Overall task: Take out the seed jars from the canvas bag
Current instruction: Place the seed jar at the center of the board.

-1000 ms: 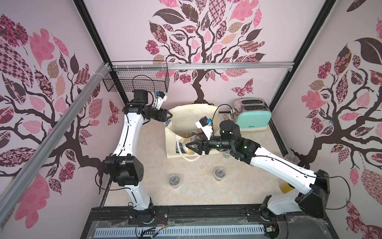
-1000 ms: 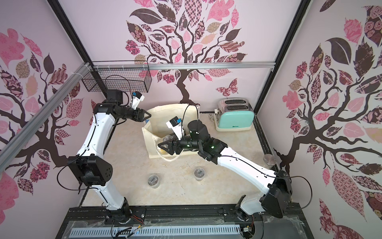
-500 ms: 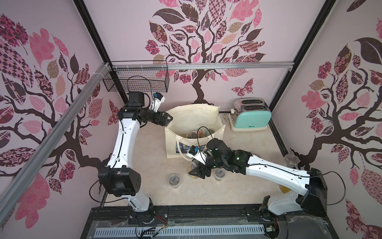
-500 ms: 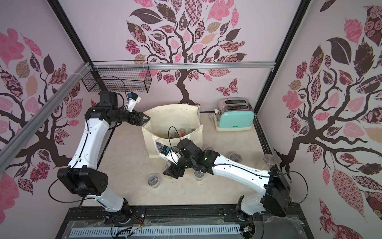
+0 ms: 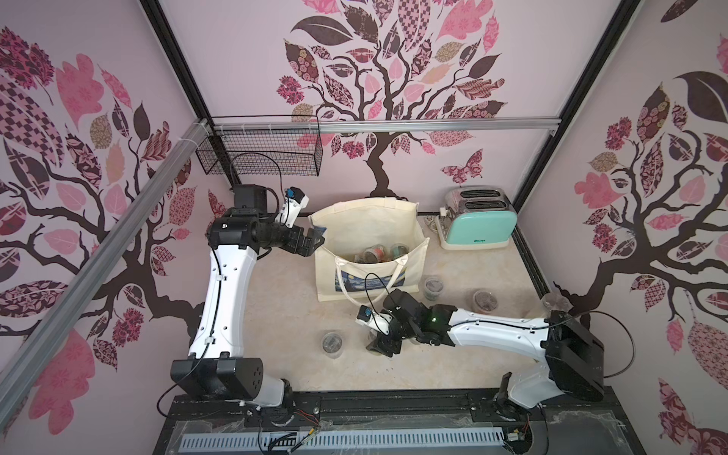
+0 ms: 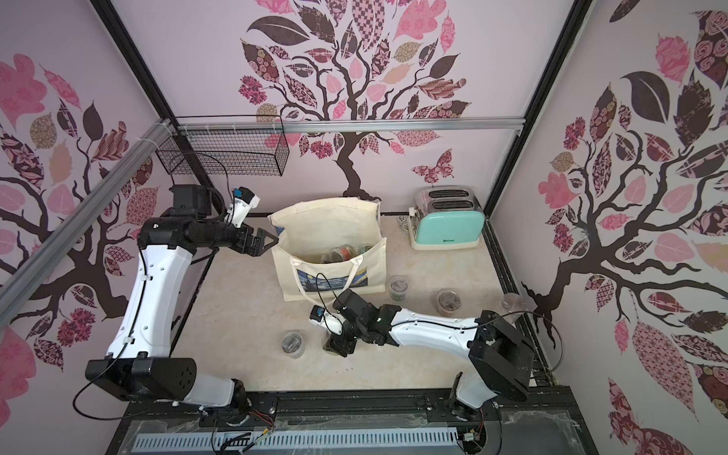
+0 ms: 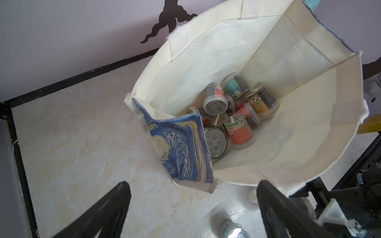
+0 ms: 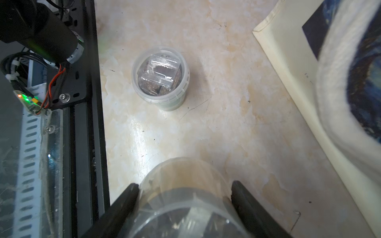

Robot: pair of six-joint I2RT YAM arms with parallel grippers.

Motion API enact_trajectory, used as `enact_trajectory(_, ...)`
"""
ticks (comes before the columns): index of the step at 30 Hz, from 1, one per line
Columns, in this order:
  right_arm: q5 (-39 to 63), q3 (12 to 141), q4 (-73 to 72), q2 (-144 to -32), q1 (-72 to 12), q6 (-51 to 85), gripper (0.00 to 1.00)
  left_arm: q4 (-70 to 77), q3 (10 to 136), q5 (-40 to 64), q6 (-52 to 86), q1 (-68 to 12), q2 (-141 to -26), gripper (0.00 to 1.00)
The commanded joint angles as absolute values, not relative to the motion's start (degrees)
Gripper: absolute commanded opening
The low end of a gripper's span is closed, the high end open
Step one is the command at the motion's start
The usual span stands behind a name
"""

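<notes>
- In both top views the canvas bag [image 5: 411,268] [image 6: 370,272] stands open at the far middle of the table [image 5: 283,315], with a mint toaster [image 5: 476,226] to its right. From above, only a few jar tops show in its mouth.
- The left wrist view looks straight into the bag [image 7: 206,68]. A heap of seed jars [image 7: 233,111] lies tumbled on the bottom, with red, orange, teal and dark labels. A metal can [image 7: 215,142] with a pull tab lies at the heap's edge, and it is plain only in this view.
- That view also shows one corner of the bag folded inward, its blue-and-yellow print facing out.
- The left gripper [image 5: 317,241] [image 7: 192,183] hovers just beside the bag's left wall near the rim. Its fingers are wide apart with nothing between them.
- From above, the right gripper [image 5: 380,346] [image 6: 338,346] sits low over the table on the near side of the bag and hides its load.
- The right wrist view shows its fingers [image 8: 121,206] clamped on either side of the held jar [image 8: 183,206], which is clear with dark contents.
- A loose jar [image 5: 331,342] [image 8: 160,78] stands upright just left of the right gripper, apart from it. The clear packet of dark seeds under its lid shows only in the wrist view.
- A third jar [image 5: 432,286] and a fourth jar [image 5: 484,300] stand on the table right of the bag, lids on, with dark contents.
</notes>
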State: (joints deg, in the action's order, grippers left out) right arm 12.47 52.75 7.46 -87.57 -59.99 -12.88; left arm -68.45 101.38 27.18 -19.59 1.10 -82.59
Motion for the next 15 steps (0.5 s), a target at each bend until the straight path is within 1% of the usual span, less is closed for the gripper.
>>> enact_trajectory(1,10.2,52.3,1.7,-89.3,-60.1,-13.2,0.69,-72.2,101.1,25.5,-18.3,1.4,-80.4,0.98)
enact_trajectory(5,9.0,51.7,0.6,-91.9,-60.4,-13.8,0.69,-76.5,102.1,24.1,-15.9,1.3,-80.4,0.95)
enact_trajectory(8,6.7,50.8,-0.4,-93.4,-61.2,-15.0,0.7,-79.1,102.7,25.7,-15.0,1.4,-80.8,0.92)
enact_trajectory(12,5.7,50.6,-0.2,-94.9,-61.7,-14.9,0.72,-79.0,101.9,30.5,-10.1,1.4,-81.5,0.91)
enact_trajectory(15,5.3,49.6,-1.2,-94.0,-61.8,-15.2,0.77,-76.8,101.8,30.3,-7.5,1.3,-81.8,0.91)
